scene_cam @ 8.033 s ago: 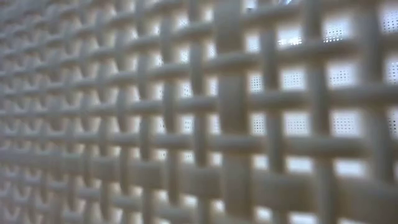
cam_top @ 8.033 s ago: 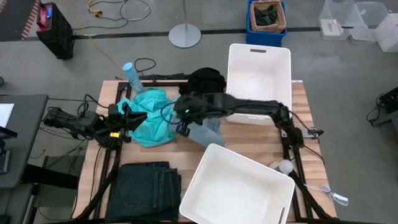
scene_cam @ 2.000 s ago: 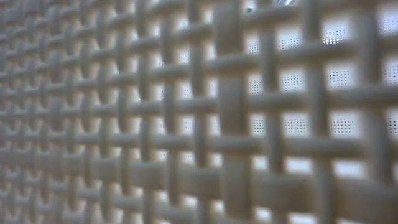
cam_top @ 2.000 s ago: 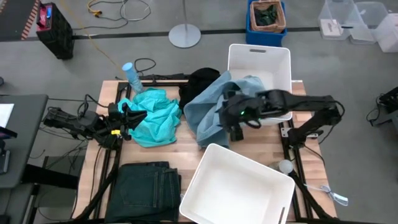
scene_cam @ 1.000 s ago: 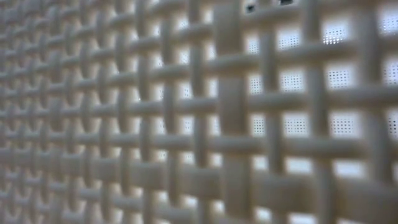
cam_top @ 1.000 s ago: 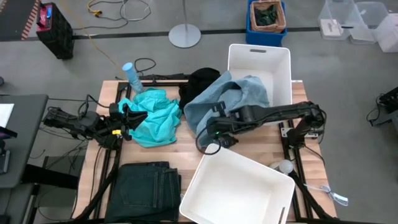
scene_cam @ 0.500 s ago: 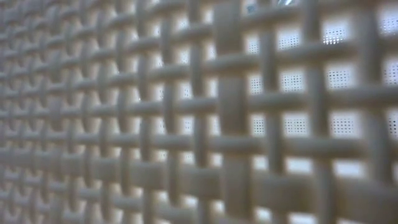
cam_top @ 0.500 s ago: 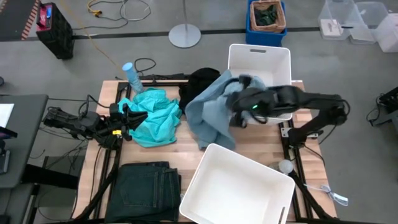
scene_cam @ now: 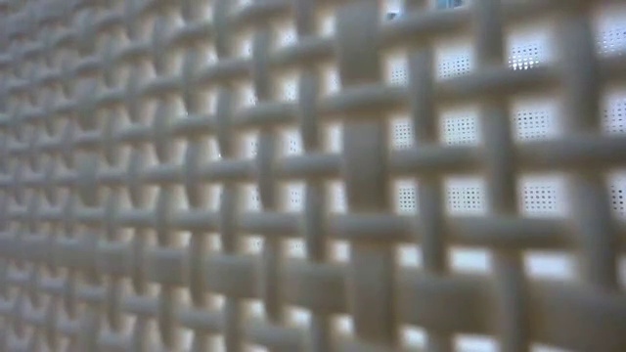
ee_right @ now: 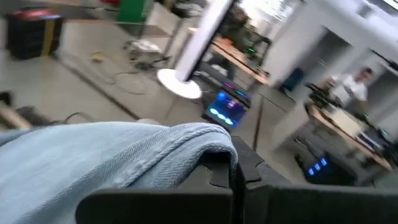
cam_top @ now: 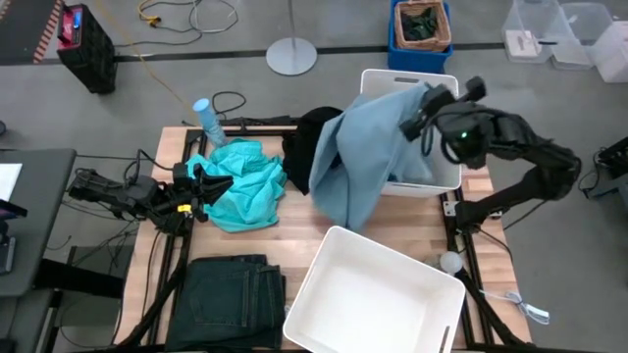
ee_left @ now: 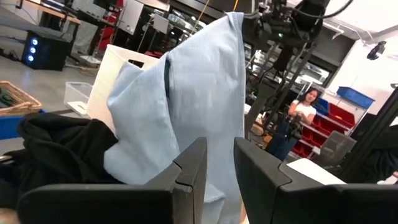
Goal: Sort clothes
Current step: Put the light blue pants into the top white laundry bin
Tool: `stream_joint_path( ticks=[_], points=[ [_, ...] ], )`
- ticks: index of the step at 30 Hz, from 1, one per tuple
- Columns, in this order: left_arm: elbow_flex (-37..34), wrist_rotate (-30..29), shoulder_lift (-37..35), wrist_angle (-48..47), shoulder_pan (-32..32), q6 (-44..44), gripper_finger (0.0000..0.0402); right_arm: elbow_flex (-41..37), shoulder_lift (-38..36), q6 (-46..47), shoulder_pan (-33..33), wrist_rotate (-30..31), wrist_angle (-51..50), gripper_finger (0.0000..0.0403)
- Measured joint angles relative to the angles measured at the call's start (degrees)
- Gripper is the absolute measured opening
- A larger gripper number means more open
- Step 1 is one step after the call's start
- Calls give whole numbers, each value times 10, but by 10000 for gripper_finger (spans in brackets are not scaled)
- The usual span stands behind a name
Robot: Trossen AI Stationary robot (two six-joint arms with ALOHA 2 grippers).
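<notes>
The right pincer point(cam_top: 424, 110) pinches the pale blue denim piece point(cam_top: 368, 152), hanging it over the far white bin's point(cam_top: 446, 88) left rim, while the left pincer point(cam_top: 218, 184), slightly spread, hovers above the turquoise top point(cam_top: 245, 183).

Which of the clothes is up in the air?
The pale blue denim. The right gripper holds it up over the far bin; the others lie on the table.
</notes>
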Motion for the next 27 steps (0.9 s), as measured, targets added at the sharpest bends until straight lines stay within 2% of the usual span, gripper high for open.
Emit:
stream_joint_path(
  ticks=[5,8,10,15,18,20,27],
  points=[
    [0,0,0,0,0,-1,74,0,-9,65,-17,56,2,0],
    [0,0,0,0,0,-2,74,0,-9,109,-19,145,2,0],
    [0,0,0,0,0,-5,74,0,-5,97,-31,187,3,0],
    [0,0,0,0,0,-6,74,0,17,23,-78,182,-8,0],
    [0,0,0,0,0,-6,74,0,39,6,-110,151,-48,0],
    [0,0,0,0,0,-6,74,0,57,32,-135,106,-93,0],
    [0,-1,0,0,0,-6,74,0,134,253,-234,-122,-316,0]
  ],
)
